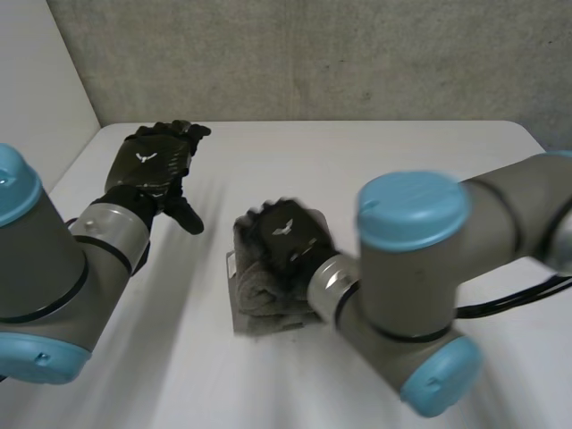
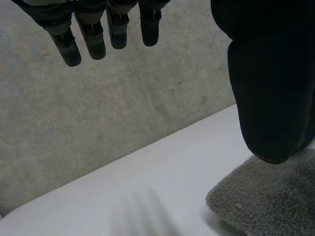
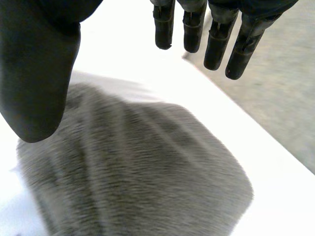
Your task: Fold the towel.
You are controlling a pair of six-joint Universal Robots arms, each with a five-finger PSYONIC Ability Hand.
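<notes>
On the white table point(image 1: 384, 161), a folded grey towel point(image 1: 268, 308) lies under the right hand point(image 1: 288, 237), with the left hand point(image 1: 154, 163) well off to its side.

Folded into a thick, compact bundle, the towel sits near the middle of the table, its layered folds showing on the side nearest the robot. The right hand hangs over the bundle, palm down. In its wrist view the fingers point(image 3: 216, 44) are straight and spread away from the thumb point(image 3: 39, 73), curled round nothing, and the towel's flat upper face lies beneath the palm. Whether the palm touches the cloth cannot be told. The left hand is raised above the table toward the grey wall point(image 2: 123, 98), its fingers straight and relaxed and holding nothing, apart from the towel.
</notes>
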